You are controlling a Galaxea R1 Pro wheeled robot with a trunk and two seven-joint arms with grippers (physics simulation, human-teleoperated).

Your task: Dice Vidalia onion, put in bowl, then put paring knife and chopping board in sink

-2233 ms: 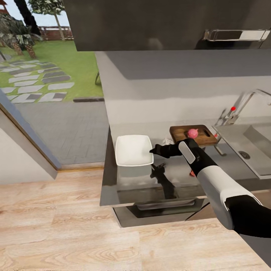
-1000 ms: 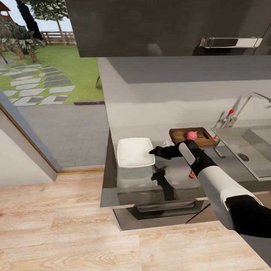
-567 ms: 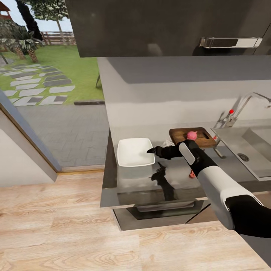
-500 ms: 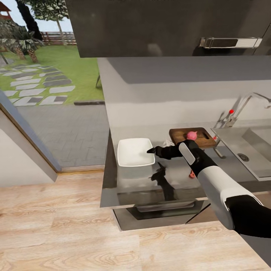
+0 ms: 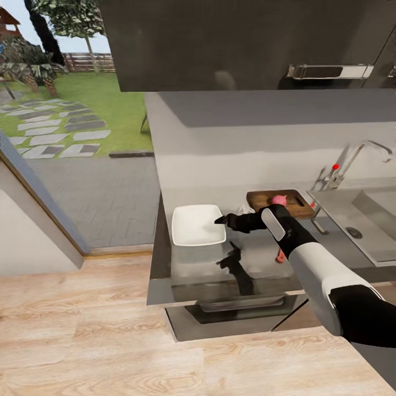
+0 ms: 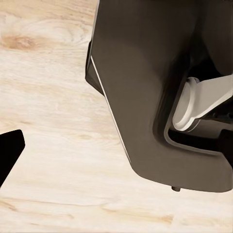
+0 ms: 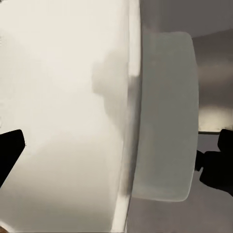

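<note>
The white squarish bowl [image 5: 193,224] sits on the glossy grey countertop [image 5: 258,258]. My right gripper [image 5: 218,220] is at the bowl's right rim; the right wrist view shows this gripper [image 7: 114,160] open, its dark fingertips [image 7: 10,150] wide apart with the bowl's [image 7: 63,97] rim between them. Behind the arm lies the brown chopping board [image 5: 297,201] with the pinkish Vidalia onion [image 5: 281,198] on it. The steel sink [image 5: 379,212] with its chrome tap [image 5: 360,151] and red knob [image 5: 335,166] is at the right. I cannot make out the paring knife. My left gripper [image 6: 116,150] hangs open over the wooden floor.
Dark wall cabinets [image 5: 231,38] hang above the counter. Its left end [image 5: 157,258] stops beside a glass door to a garden [image 5: 71,110]. Light wooden floor [image 5: 82,330] lies in front. The robot's dark base [image 6: 155,87] fills part of the left wrist view.
The camera has shifted a little. My right gripper has edged left, from just beside the bowl to over its right rim. The bowl, board and onion have stayed put.
</note>
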